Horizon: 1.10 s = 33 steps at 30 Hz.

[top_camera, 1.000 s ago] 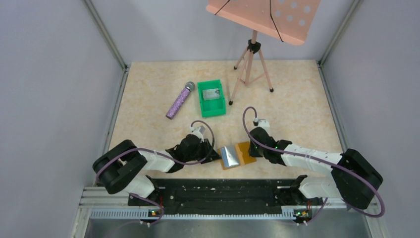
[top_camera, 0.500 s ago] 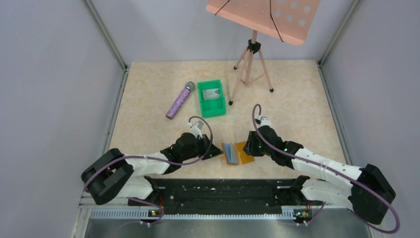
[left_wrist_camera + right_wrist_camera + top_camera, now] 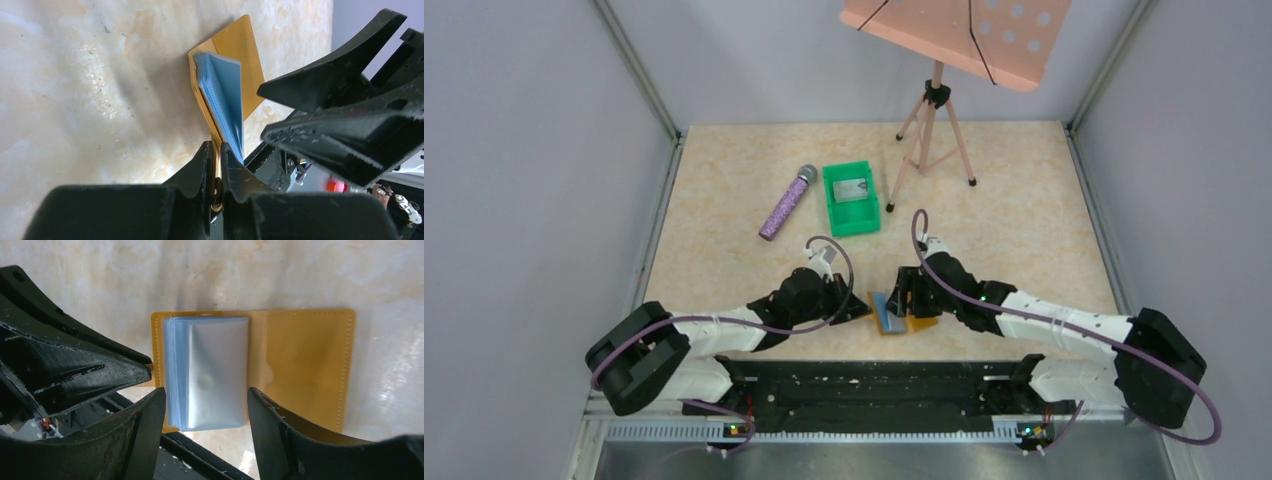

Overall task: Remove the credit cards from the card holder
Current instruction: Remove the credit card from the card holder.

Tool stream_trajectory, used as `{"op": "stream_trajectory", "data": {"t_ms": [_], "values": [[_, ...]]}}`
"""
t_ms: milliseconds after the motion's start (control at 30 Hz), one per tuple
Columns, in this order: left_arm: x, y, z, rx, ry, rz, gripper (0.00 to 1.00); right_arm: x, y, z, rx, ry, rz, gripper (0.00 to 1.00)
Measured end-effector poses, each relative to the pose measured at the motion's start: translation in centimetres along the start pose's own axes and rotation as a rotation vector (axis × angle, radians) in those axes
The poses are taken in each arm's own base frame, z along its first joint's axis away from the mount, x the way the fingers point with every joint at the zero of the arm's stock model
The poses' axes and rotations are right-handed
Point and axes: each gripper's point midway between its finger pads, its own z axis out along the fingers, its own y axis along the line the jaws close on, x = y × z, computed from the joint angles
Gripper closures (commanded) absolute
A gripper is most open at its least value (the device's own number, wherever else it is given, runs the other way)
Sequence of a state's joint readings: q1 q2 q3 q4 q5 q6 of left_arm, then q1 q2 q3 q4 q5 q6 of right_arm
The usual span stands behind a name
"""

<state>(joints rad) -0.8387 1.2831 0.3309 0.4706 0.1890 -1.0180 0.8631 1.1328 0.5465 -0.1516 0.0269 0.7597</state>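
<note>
The card holder (image 3: 892,313) lies open near the table's front edge, tan leather with a stack of pale blue-grey pockets (image 3: 210,370). My left gripper (image 3: 216,150) is shut on the holder's left edge at the clasp tab. The pockets (image 3: 225,100) stand up from the leather there. My right gripper (image 3: 205,400) hangs open just above the pocket stack, one finger on each side, not touching it. The top pocket looks silvery-grey; I cannot tell whether a card sits in it. One silvery credit card (image 3: 851,188) lies in the green bin (image 3: 852,222).
A purple microphone (image 3: 786,203) lies left of the green bin. A pink music stand on a tripod (image 3: 936,130) stands at the back right. The black base rail (image 3: 864,385) runs close in front of the holder's near edge. Grey walls close in both sides.
My right gripper has opened and moved left, from the holder's right flap to over the pocket stack. The pockets, first lying flat, now stand up. My left gripper closed on the tab.
</note>
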Motion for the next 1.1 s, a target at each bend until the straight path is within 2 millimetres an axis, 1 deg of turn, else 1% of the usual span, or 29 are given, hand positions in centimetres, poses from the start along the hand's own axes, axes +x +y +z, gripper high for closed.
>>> {"op": "stream_trajectory", "data": {"t_ms": [133,200,333,533,667,800,967,1033,1100], "values": [[0.0,-0.2,-0.1,-0.004,0.001,0.006,1.00,1.1,1.1,1.0,0.005,0.037,-0.039,0.37],[-0.1,-0.2,-0.1,-0.004,0.001,0.009,1.00,1.5,1.3,1.5,0.021,0.049,-0.053,0.41],[0.0,-0.3,-0.2,-0.003,0.001,0.021,1.00,1.6,0.6,2.1,0.076,0.048,-0.059,0.51],[-0.2,-0.5,-0.4,-0.001,-0.007,0.030,1.00,1.3,-1.2,1.9,0.160,0.022,-0.069,0.57],[-0.2,-0.3,-0.5,-0.010,-0.007,0.030,1.00,1.1,-1.6,1.7,0.184,0.011,-0.073,0.57],[-0.2,-0.1,-0.6,-0.020,-0.007,0.032,1.00,0.8,-1.7,1.5,0.188,-0.002,-0.073,0.56],[-0.2,0.0,-0.8,-0.028,-0.009,0.042,1.00,0.5,-2.4,0.8,0.223,-0.017,-0.075,0.46],[-0.1,0.2,-0.8,-0.033,-0.006,0.046,1.00,0.4,-3.0,0.4,0.247,-0.021,-0.075,0.43],[0.0,0.3,-0.8,-0.038,-0.002,0.048,1.00,0.3,-3.3,-0.1,0.260,-0.023,-0.077,0.43]]}}
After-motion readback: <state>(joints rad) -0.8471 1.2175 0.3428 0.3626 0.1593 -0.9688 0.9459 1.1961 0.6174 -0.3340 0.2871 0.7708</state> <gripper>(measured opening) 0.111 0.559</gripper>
